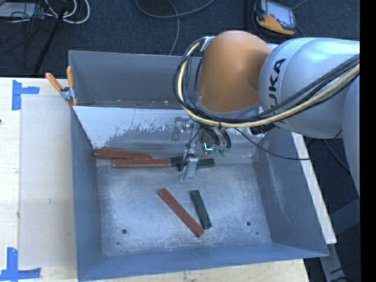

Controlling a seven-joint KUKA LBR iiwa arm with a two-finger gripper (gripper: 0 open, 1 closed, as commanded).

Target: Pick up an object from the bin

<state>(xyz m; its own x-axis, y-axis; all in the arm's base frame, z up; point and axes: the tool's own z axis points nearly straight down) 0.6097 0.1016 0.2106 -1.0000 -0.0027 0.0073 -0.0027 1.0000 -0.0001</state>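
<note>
My gripper [189, 167] is low at the back of the bin, near the foot of the far wall. Right under it lies a short dark green bar [202, 163], flat on the floor and running left to right. Its left end meets a long reddish-brown stick [141, 163]. A second reddish-brown stick [120, 154] lies just behind that one, closer to the wall. The gripper's tip covers part of the green bar.
In the middle of the bin floor another reddish-brown stick [180, 211] lies diagonally, with a dark green bar [200, 209] beside its right end. The arm with its orange cover and cables hangs over the back right of the bin.
</note>
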